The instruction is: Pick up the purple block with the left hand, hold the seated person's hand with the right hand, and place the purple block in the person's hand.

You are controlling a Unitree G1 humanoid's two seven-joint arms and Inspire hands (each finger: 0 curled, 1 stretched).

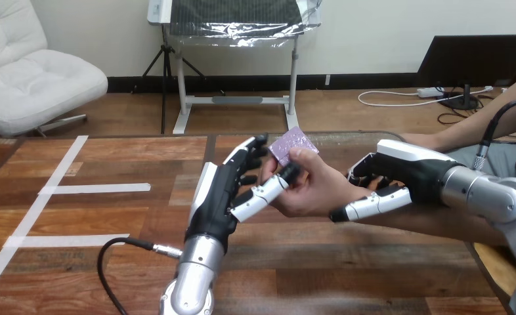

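1. The purple block (293,142) is seen above the middle of the wooden table (347,275), raised off the surface and tilted, at the top of the person's hand (314,190).
2. The block is gripped by the person's curled fingers, one fingertip being laid over its lower edge.
3. The person's hand is reached in from the view's right and is held up over the table, palm turned towards the left hand (219,197).
4. The left hand is held upright just beside the person's hand, with its fingers (245,154) nearly straight and spread, their tips close to the block's left edge.
5. The left hand's thumb (263,191) is stretched out to the right, its tip set against the person's palm just beneath the block; whether the block itself is touched by it cannot be told.
6. The right hand (406,172) is opening around the person's wrist (357,194): its fingers are curled behind the wrist and its thumb is laid along the near side.
7. White tape strips (98,188) are stuck to the table's left part, well apart from both hands.
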